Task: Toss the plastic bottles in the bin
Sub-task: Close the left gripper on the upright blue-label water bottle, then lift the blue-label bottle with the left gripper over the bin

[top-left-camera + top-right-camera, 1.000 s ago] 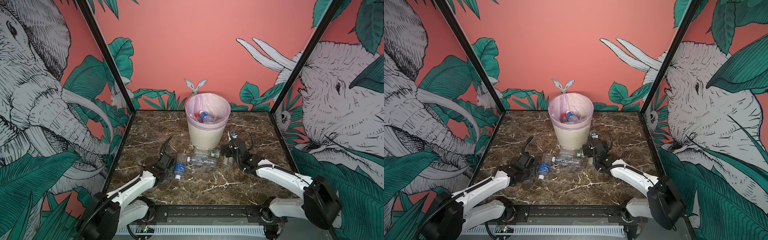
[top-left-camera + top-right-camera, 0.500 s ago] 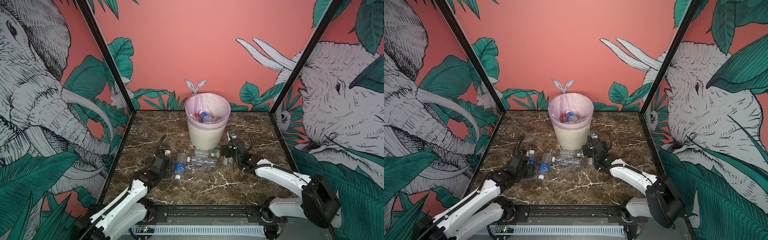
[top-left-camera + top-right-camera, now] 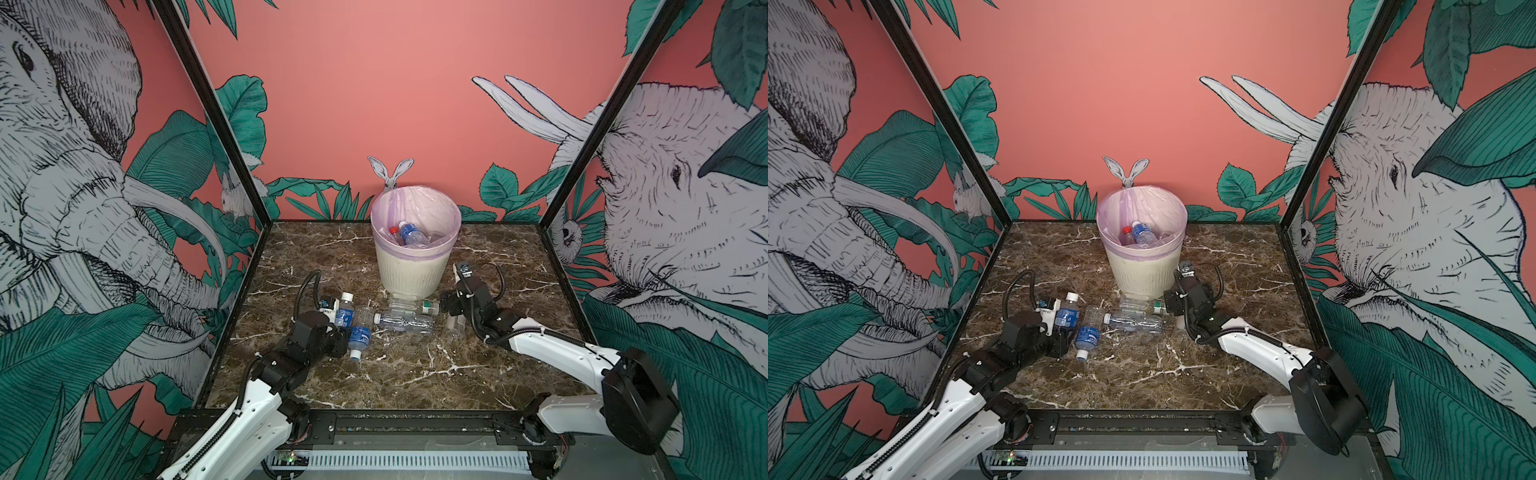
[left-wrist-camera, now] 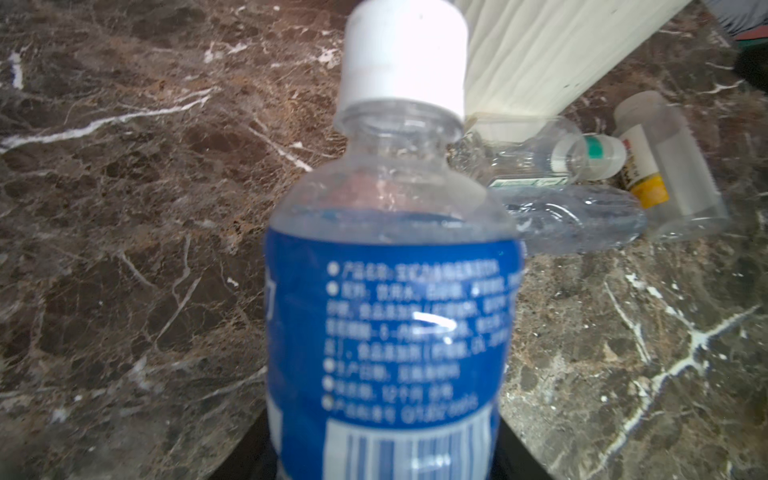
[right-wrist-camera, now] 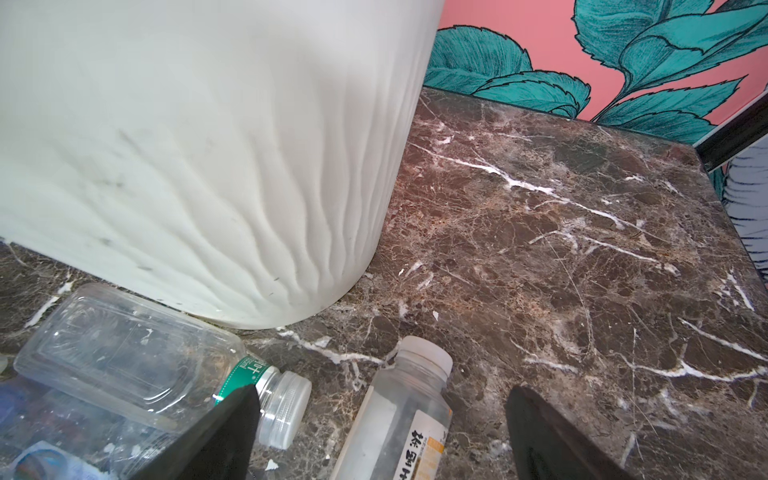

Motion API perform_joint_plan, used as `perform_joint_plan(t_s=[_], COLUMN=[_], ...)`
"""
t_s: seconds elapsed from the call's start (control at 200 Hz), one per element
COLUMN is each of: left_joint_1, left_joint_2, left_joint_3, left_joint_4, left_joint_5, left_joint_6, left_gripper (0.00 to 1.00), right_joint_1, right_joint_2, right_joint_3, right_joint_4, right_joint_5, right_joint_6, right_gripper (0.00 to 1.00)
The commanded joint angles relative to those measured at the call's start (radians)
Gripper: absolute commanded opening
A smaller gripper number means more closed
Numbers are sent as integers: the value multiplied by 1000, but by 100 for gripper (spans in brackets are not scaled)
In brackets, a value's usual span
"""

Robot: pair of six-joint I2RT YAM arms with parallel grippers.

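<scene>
Where the bin [image 3: 409, 270] meets the table [image 3: 498, 374], loose bottles [image 3: 405, 322] lie crowded.

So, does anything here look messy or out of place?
Yes: plastic bottles lie toppled on the marble table in front of the bin rather than inside it, and one clear bottle looks crumpled. The left gripper holds a blue-label bottle. Nothing seems spilled.

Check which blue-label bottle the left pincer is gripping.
The cap-up bottle, leftmost of the cluster; the other blue-label bottle lies on its side beside it, ungripped.
</scene>
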Motion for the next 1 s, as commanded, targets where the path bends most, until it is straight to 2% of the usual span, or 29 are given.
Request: perform_joint_plan(t_s=[0.0, 0.24, 0.43, 0.65, 0.78, 0.82, 0.87, 0.91, 0.94, 0.995], left_joint_1=[-4, -10, -18, -20, -20, -20, -19, -18, -18, -18], left_joint_2=[-31, -20, 100, 410, 701, 814, 952, 1041, 1103, 1150], left_joint_3=[33, 91, 286, 654, 996, 1122, 1303, 1436, 1512, 1584], left_joint_4=[37, 117, 179, 272, 305, 283, 209, 144, 97, 61], left_joint_5=[56, 120, 162, 195, 249, 265, 272, 260, 253, 217], left_joint_6=[53, 43, 45, 87, 98, 105, 117, 117, 120, 132], left_gripper=[56, 55, 55, 55, 56, 59, 71, 82, 98, 100], right_joint_1=[-4, -4, -5, -5, -5, -4, -5, -4, -5, -5], right_joint_2=[6, 0, -12, -29, -33, -33, -34, -38, -43, -54], right_joint_3=[22, 20, 21, 21, 22, 23, 25, 25, 25, 23], right_joint_4=[30, 32, 30, 25, 23, 20, 15, 11, 8, 5], right_joint_5=[5, -6, -24, -53, -70, -73, -72, -75, -74, -70], right_joint_6=[7, 11, 18, 33, 39, 39, 40, 43, 43, 42], right_gripper=[94, 94, 94, 94, 94, 94, 94, 94, 95, 95])
